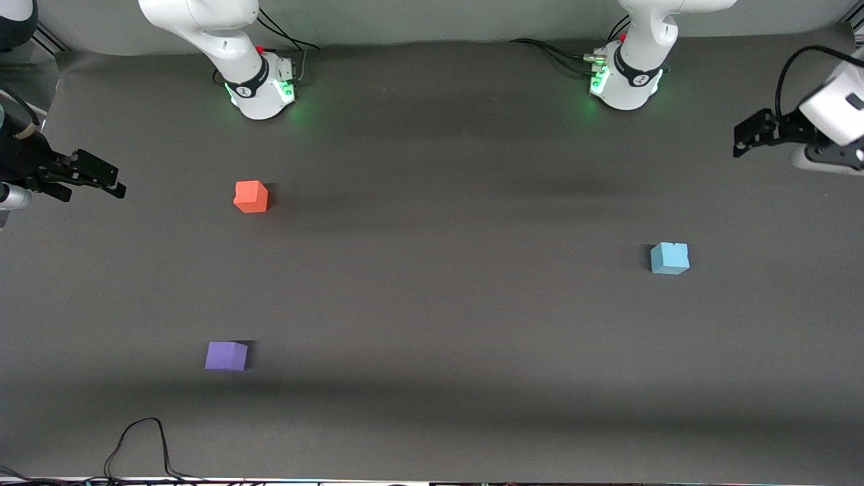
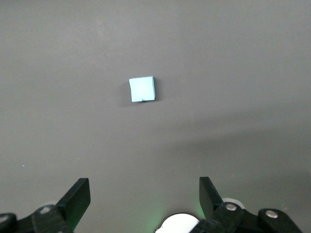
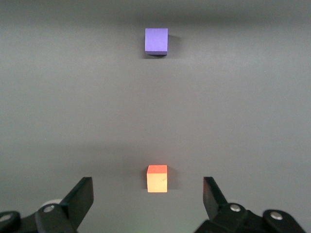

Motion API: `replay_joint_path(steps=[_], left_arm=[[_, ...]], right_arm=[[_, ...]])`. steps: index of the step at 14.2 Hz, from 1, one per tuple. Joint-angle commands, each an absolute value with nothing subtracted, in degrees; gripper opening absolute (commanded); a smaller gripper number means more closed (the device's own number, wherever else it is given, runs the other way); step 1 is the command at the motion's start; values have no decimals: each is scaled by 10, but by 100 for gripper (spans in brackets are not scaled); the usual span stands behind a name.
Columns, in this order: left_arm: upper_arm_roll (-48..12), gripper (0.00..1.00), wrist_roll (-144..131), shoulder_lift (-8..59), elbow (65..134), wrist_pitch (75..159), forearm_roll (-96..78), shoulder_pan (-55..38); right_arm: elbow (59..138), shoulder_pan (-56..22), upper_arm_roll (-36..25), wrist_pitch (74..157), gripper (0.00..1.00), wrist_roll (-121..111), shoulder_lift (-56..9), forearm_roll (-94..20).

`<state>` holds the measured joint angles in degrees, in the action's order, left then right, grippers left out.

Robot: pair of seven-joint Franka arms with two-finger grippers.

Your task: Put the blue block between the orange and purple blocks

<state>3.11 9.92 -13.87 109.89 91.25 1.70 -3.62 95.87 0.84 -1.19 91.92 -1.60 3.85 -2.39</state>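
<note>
The light blue block (image 1: 669, 258) sits alone on the dark mat toward the left arm's end; it also shows in the left wrist view (image 2: 142, 89). The orange block (image 1: 251, 196) and the purple block (image 1: 226, 356) sit toward the right arm's end, the purple one nearer the front camera, with a wide gap between them. Both show in the right wrist view, orange (image 3: 157, 178) and purple (image 3: 156, 41). My left gripper (image 1: 741, 138) (image 2: 144, 187) is open and empty, up over the mat's left-arm end. My right gripper (image 1: 115, 181) (image 3: 148, 187) is open and empty, up over the right-arm end.
The two arm bases (image 1: 260, 88) (image 1: 628, 81) stand along the mat's edge farthest from the front camera. A black cable (image 1: 142, 445) loops onto the mat at the edge nearest the front camera, toward the right arm's end.
</note>
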Motion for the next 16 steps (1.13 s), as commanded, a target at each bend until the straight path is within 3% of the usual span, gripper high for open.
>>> replay_joint_path(steps=[1,11,16], left_arm=[[30,100,125,-170,1151,947,25,-33],[31,100,125,-151,1367,1220,34,-33],[31,100,125,-72,1393,1335,46,-19]], right_arm=[[955,9,-12,914,100,-10,43,-20],[957,9,-14,913,100,-10,43,-20],[957,9,-14,913,100,-10,43,-20]])
